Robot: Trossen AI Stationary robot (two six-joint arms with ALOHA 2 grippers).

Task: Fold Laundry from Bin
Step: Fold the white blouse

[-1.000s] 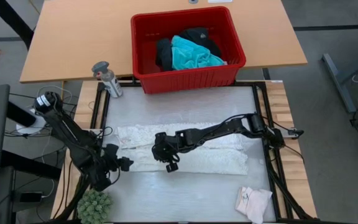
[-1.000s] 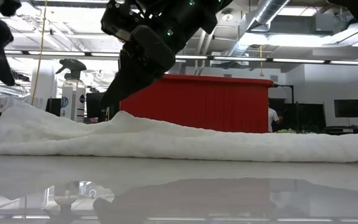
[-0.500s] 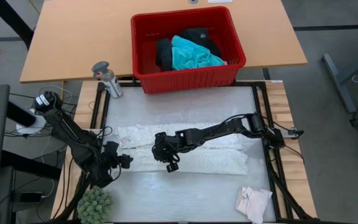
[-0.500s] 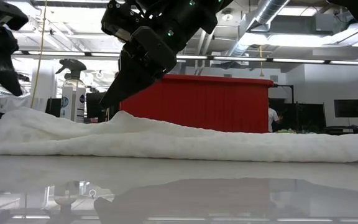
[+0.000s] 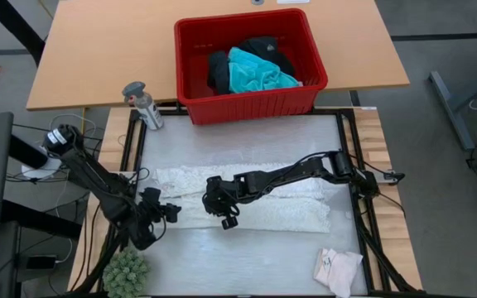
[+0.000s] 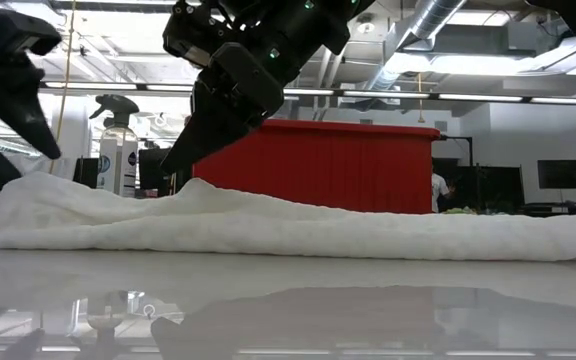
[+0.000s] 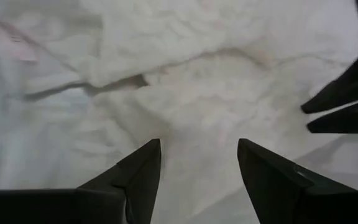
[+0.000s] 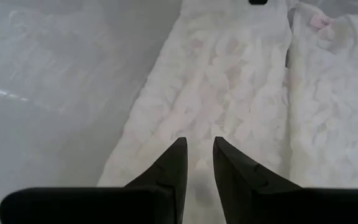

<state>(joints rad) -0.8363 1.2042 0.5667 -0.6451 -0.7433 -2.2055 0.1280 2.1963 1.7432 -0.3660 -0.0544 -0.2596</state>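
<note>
The white lacy top point(image 5: 280, 207) lies on the table as a long flat strip, left to right. My right gripper point(image 5: 227, 219) stands over the strip left of its middle, its fingers slightly open above the lace point(image 8: 199, 144). My left gripper point(image 5: 172, 213) is open, just above the top's left end point(image 7: 197, 74), touching nothing. The red bin point(image 5: 251, 58) stands at the far edge with the turquoise shirt point(image 5: 259, 73) and black clothing point(image 5: 219, 70) in it. A small pale piece point(image 5: 338, 269) lies at the near right. My right gripper hovers just above the top's upper surface point(image 8: 199, 127) with its two fingertips apart, left of the strip's middle. The fingers slant down from the table's right side. The cloth rises in a low bump point(image 6: 203, 188) under the fingers. The rest lies flat on the table.
A spray bottle point(image 5: 143, 103) stands to the left of the bin. A green spiky ball point(image 5: 125, 269) sits at the near left corner. The right gripper's fingers point(image 7: 337, 106) show close to my left gripper. Bare table lies in front of the top.
My left gripper has gone slightly toward the table's far edge, over the top's left end, staying open. My right gripper and the top have kept still.
</note>
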